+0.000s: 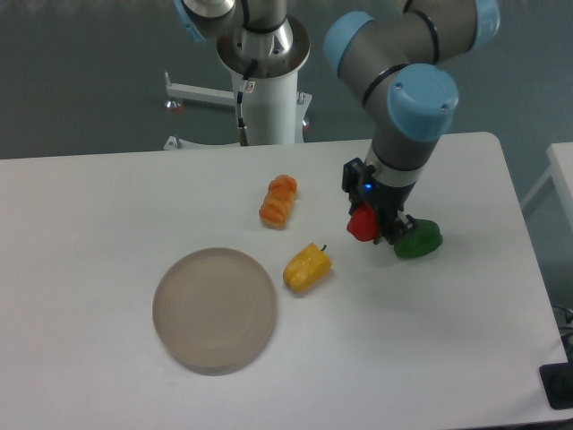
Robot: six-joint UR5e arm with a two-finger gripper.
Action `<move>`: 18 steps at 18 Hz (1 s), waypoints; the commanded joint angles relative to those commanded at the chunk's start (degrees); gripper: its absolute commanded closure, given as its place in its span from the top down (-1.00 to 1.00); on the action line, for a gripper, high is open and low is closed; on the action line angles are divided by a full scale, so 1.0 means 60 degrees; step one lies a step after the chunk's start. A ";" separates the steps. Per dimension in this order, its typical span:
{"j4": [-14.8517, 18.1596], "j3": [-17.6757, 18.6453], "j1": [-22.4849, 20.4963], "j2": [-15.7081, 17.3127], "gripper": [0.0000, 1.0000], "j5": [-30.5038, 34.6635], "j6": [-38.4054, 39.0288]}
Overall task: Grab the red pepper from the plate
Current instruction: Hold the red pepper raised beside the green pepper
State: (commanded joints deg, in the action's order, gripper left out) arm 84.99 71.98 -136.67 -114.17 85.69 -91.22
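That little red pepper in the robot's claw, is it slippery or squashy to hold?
The red pepper looks glossy, so it may be a bit slippery. It keeps its rounded shape between the fingers of the gripper, so it probably is fairly stiff. Being small and rounded, it would likely roll if dropped on the table.

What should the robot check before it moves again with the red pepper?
1. Red pepper held in the gripper: ok, the fingers look closed on it.
2. Pepper off the plate: ok, the plate is bare and the pepper sits well to its right.
3. Pepper lifted off the table: cannot tell from this one view.
4. Green pepper clear of the gripper: not ok, it lies right beside the fingers, maybe touching.
5. Yellow pepper and orange pepper out of the way: ok, both lie to the left, apart from the gripper.
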 joint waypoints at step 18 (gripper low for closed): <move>-0.0117 0.0029 0.0073 -0.0220 -0.38 0.0264 0.0115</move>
State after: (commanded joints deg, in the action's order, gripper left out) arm 84.29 72.16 -136.23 -115.49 87.28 -90.53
